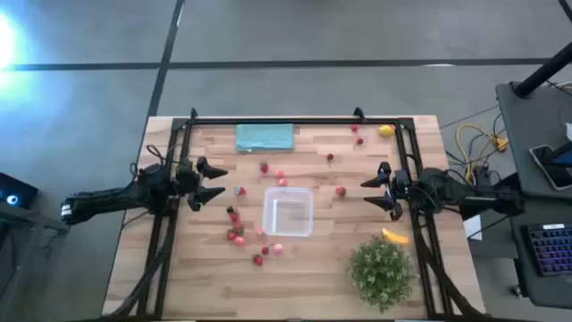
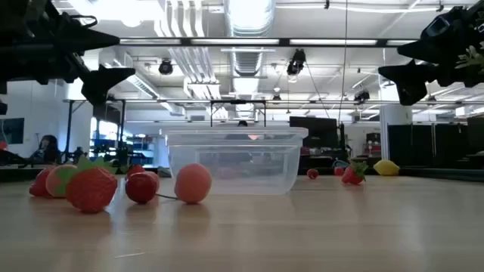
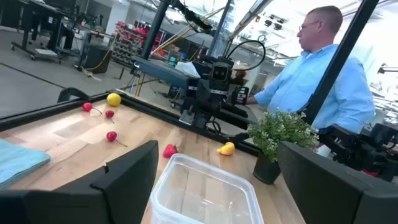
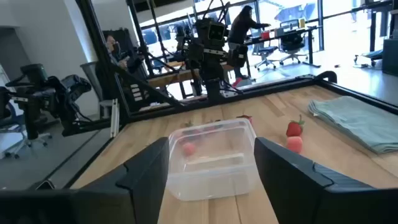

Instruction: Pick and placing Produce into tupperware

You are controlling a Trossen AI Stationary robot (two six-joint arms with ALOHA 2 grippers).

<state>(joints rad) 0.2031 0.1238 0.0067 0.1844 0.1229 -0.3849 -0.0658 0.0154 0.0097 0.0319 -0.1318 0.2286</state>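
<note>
I see both grippers, left gripper (image 1: pixel 217 181) and right gripper (image 1: pixel 368 191), hovering spread apart and empty, flanking the empty tupperware (image 1: pixel 288 212).

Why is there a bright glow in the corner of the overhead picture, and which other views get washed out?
High view: a lamp flare whitens the top-left floor. Low view: ceiling lights blow out and the arms are silhouettes. Left wrist view: daylight bleaches the upper right; the clear tupperware glints.
</note>
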